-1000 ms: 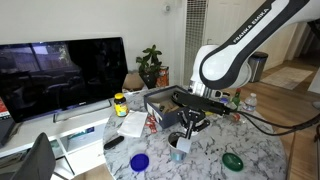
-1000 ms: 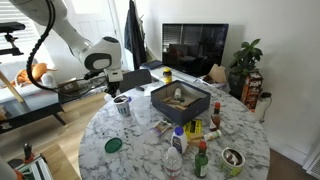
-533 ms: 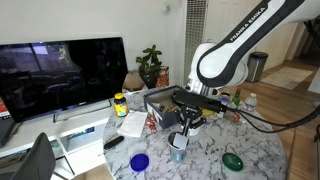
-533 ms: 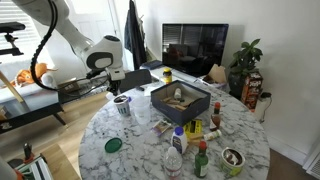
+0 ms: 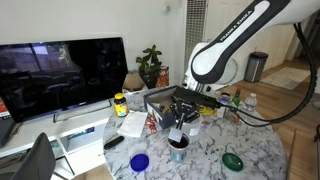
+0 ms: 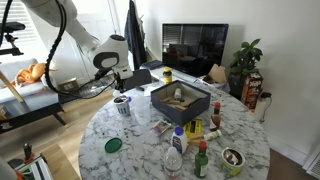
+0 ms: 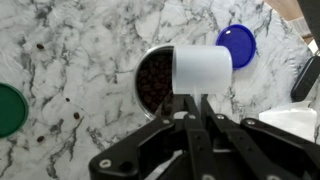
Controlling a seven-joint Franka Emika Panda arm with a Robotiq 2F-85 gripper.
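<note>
My gripper is shut on the thin handle of a white scoop. The scoop lies on its side over the rim of a round cup of dark coffee beans. In both exterior views the gripper hangs just above that cup on the marble table. A blue lid lies just beyond the scoop and a green lid lies apart at the wrist view's left edge.
A few loose beans lie on the marble. A black box stands mid-table, with bottles and jars at the near edge and a green lid. A TV and a plant stand behind.
The arm's elbow has swung and the wrist has shifted slightly over the cup. The scoop stays in my grip above the beans.
</note>
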